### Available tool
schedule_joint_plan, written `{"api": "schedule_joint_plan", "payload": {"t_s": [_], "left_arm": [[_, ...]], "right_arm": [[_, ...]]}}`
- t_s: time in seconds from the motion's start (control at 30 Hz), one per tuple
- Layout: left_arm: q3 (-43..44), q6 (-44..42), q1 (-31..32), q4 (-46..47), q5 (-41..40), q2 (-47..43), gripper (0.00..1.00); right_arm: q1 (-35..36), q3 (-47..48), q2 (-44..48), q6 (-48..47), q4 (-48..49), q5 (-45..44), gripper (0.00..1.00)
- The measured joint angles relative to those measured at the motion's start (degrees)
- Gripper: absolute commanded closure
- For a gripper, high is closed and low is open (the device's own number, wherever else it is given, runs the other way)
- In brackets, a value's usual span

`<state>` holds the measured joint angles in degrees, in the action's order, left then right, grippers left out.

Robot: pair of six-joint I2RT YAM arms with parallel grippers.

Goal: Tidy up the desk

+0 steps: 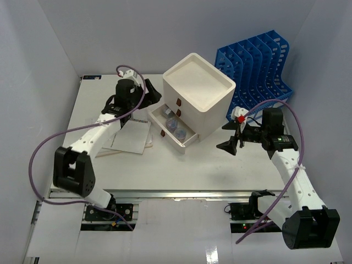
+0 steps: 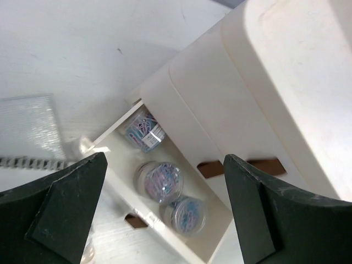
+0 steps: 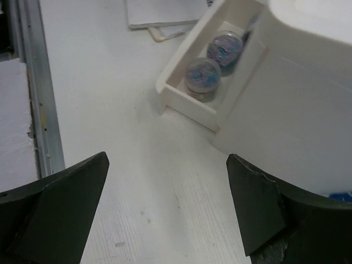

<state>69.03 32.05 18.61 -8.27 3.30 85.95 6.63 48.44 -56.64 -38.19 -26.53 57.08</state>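
I'm hovering the left jaws, wide open and empty, over the open drawer [image 3: 190, 107] holding clip jars [image 2: 159, 180]. Right jaws are gaping empty above the white worktop [image 1: 181, 170]. I'm guessing the drawer's filled, so next is nudging its front squarely shut.

The drawer box [image 1: 199, 91] stands mid-table [image 1: 181, 173] and blocks passage between the two arms. Its bottom drawer [image 1: 165, 135] juts out toward the front left, with three jars [image 2: 159, 181] filling it in a row. Papers [image 1: 132, 137] cover the table left of the drawer. A blue rack [image 1: 258, 66] closes off the far right corner. Bare table in front of the box and below the right hand [image 3: 168, 165] allows free passage.
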Motion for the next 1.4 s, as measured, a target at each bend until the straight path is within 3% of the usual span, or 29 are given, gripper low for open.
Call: {"api": "schedule_joint_plan", "payload": {"t_s": [0.07,0.13,0.2,0.3,0.43,0.6,0.83,0.93,1.2,1.4], "left_arm": [[-4.68,-2.20,-0.06,0.46,-3.11,-8.63,0.02],[-11.09,-4.55,-0.20,0.88,-5.75,-19.57,0.02],[-17.40,-7.01,-0.56,1.12,-7.30,-30.94,0.03],[-23.87,-9.30,-1.10,0.31,-8.20,-44.90,0.06],[-29.42,-10.42,-1.18,-2.54,-8.60,-58.81,0.07],[-34.17,-10.95,-1.18,-7.72,-8.73,-68.43,0.06],[-35.88,-11.84,-1.18,-13.52,-8.34,-73.96,0.04],[-35.88,-12.01,-1.18,-14.42,-8.30,-75.72,0.04],[-35.94,-12.08,-1.18,-14.96,-8.15,-76.78,0.04],[-35.99,-12.11,-1.18,-15.20,-7.58,-76.75,0.03]], "right_arm": [[7.80,1.85,-0.50,0.02,-1.11,-4.56,0.37],[18.89,5.21,-2.63,0.42,-1.71,-10.75,0.92],[29.70,9.67,-7.39,0.71,-2.43,-15.30,0.92],[40.28,17.73,-17.30,1.88,-3.79,-22.37,0.92],[49.05,26.38,-34.48,4.44,-3.55,-32.96,0.92],[55.89,40.51,-55.88,10.90,-6.26,-46.67,0.92],[55.67,53.31,-71.33,19.79,-7.89,-68.13,0.86],[52.84,53.58,-71.56,21.67,-7.21,-74.70,0.74],[42.06,49.47,-71.25,22.18,-1.47,-84.39,0.64],[40.01,44.78,-68.78,20.27,1.51,-86.90,0.61]]}}
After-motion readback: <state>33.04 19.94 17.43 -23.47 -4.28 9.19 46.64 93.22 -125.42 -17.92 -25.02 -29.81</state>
